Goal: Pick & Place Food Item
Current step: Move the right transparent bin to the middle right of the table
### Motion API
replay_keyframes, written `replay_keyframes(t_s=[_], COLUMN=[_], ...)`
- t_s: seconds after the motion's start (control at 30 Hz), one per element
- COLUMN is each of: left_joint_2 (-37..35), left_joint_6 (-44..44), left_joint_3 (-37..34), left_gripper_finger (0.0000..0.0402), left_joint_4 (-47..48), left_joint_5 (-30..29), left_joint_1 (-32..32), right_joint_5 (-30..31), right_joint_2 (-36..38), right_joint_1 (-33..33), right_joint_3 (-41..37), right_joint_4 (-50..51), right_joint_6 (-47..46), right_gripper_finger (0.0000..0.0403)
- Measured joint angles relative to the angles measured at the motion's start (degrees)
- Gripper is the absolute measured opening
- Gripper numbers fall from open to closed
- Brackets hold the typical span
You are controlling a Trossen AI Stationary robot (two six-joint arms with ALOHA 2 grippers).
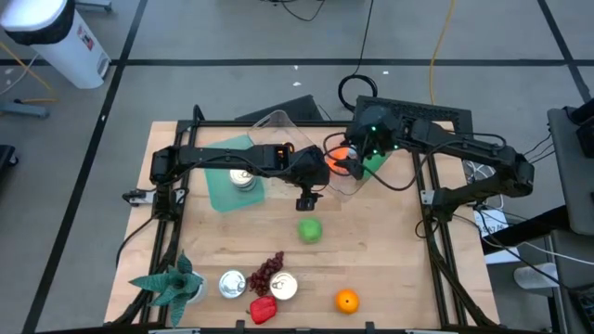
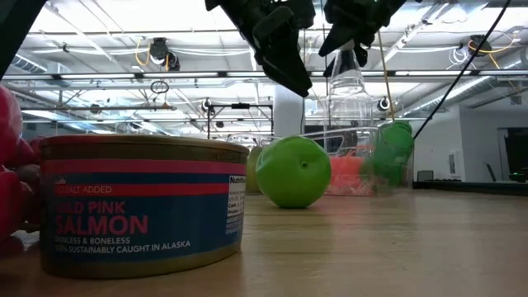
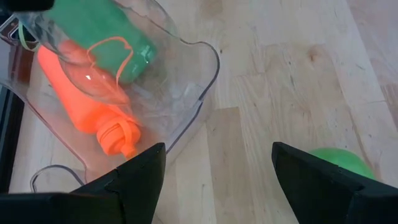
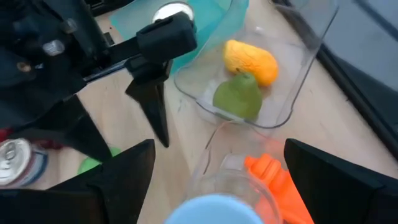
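Food item: we take the green apple (image 1: 310, 230) as the next pick; it sits on the wooden table (image 1: 390, 260), loose, well short of the clear bin (image 1: 345, 176) on the near side, touched by nothing.
Clear bin: transparent container at mid-table; the left wrist view shows an orange piece (image 3: 87, 106) and a green piece (image 3: 102, 34) inside it. They look like bottles, not food.
Second container: the right wrist view shows another clear tub (image 4: 292, 74) with a yellow-orange item (image 4: 250, 61) and a green item (image 4: 238, 98) in it, beside a teal board (image 1: 230, 181).
Left gripper: (image 1: 306, 199) hovers just beside the clear bin, on the apple's side, fingers part open, nothing between them.
Right gripper: (image 1: 355, 160) sits over the clear bin; in its own wrist view the fingers stand wide apart and grip nothing.
Done: as we judge it, some items are already binned.
Left: apple at mid-table; orange fruit (image 1: 346, 301), grapes (image 1: 267, 272), red pepper (image 1: 263, 309) and two cans (image 1: 232, 283) all lie far from the clear bin, at the near table edge.
Next: we judge the left gripper best placed to drop on the apple.
Risk: the apple is round and may roll off a shallow pinch.
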State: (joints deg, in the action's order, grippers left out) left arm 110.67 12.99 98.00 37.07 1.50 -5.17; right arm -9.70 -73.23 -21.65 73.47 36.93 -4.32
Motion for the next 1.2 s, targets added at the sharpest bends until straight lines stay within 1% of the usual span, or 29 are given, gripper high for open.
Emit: replay_keyframes(t_s=[0.07, 0.47, 0.57, 0.67, 0.73, 0.8, 0.87, 0.97, 1.03, 1.1, 1.2], left_joint_2=[0.0, 0.0, 0.0, 0.0, -0.1, -0.7, -1.8, -3.7, -4.7, -5.6, -7.0], left_joint_6=[0.0, 0.2, 0.1, 0.2, 0.5, 1.5, 2.2, 3.4, 4.7, 5.7, 8.0], left_joint_3=[0.0, 0.0, 0.0, 0.0, 0.0, 0.0, 0.0, 0.0, 0.0, 0.0, 0.0], left_gripper_finger=[0.0296, 0.0296, 0.0296, 0.0296, 0.0296, 0.0296, 0.0296, 0.0296, 0.0296, 0.0296, 0.0296], left_joint_4=[0.0, 0.2, 0.6, 1.0, 2.1, 3.6, 3.5, 3.6, 3.7, 3.9, 4.7], left_joint_5=[0.0, 0.0, 0.1, 0.2, 2.1, 5.0, 7.5, 10.9, 12.7, 13.6, 14.0], left_joint_1=[0.0, 0.0, 0.0, 0.0, 0.0, -0.2, -0.6, -1.8, -2.9, -4.0, -6.0], right_joint_5=[-0.9, -1.0, -1.0, -0.9, -0.8, -0.2, 2.8, 10.9, 15.6, 18.4, 21.7], right_joint_2=[0.7, 4.6, 5.3, 7.2, 9.7, 13.4, 17.7, 23.8, 27.2, 30.2, 33.6], right_joint_1=[0.0, 0.0, 0.0, 0.5, 0.9, 1.5, 2.8, 6.2, 8.7, 11.3, 15.6], right_joint_3=[0.0, 0.1, 0.1, 0.1, 0.1, 0.1, 0.1, -0.4, -2.2, -5.4, -13.5], right_joint_4=[1.3, 8.8, 14.4, 22.6, 26.8, 28.2, 27.3, 24.6, 23.2, 21.2, 14.4], right_joint_6=[-0.5, -3.1, -4.1, -5.5, -6.4, -8.5, -10.4, -14.7, -16.8, -18.7, -21.5], right_gripper_finger=[0.0348, 0.0348, 0.0348, 0.0348, 0.0348, 0.0348, 0.0348, 0.0348, 0.0348, 0.0344, 0.0324])
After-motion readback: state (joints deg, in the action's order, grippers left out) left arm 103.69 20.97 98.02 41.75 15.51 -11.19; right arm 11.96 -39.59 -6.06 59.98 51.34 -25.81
